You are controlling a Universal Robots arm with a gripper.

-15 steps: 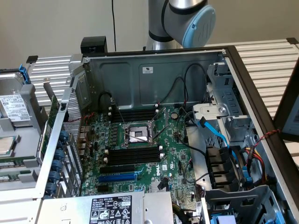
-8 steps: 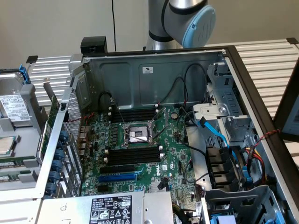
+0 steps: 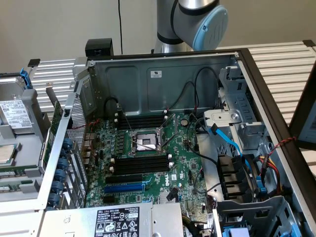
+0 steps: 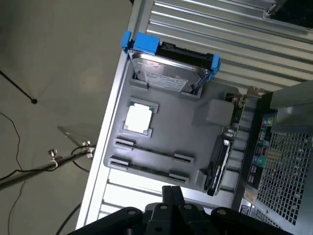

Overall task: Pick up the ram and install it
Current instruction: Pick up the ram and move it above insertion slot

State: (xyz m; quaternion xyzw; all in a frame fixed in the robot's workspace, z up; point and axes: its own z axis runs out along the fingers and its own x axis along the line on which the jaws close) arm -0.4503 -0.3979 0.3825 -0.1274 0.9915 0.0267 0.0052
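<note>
While the end effector (image 4: 171,191) hangs clenched and empty above the tray (image 4: 195,142) edge, the ram (image 4: 146,170) stands on edge in the tray's holder row farthest from its hard drive (image 4: 166,73), past the CPU (image 4: 138,119).

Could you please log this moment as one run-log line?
gripper: shut, empty | location: near grey tray | ram: in tray, ungrasped | memory slots: empty
</note>
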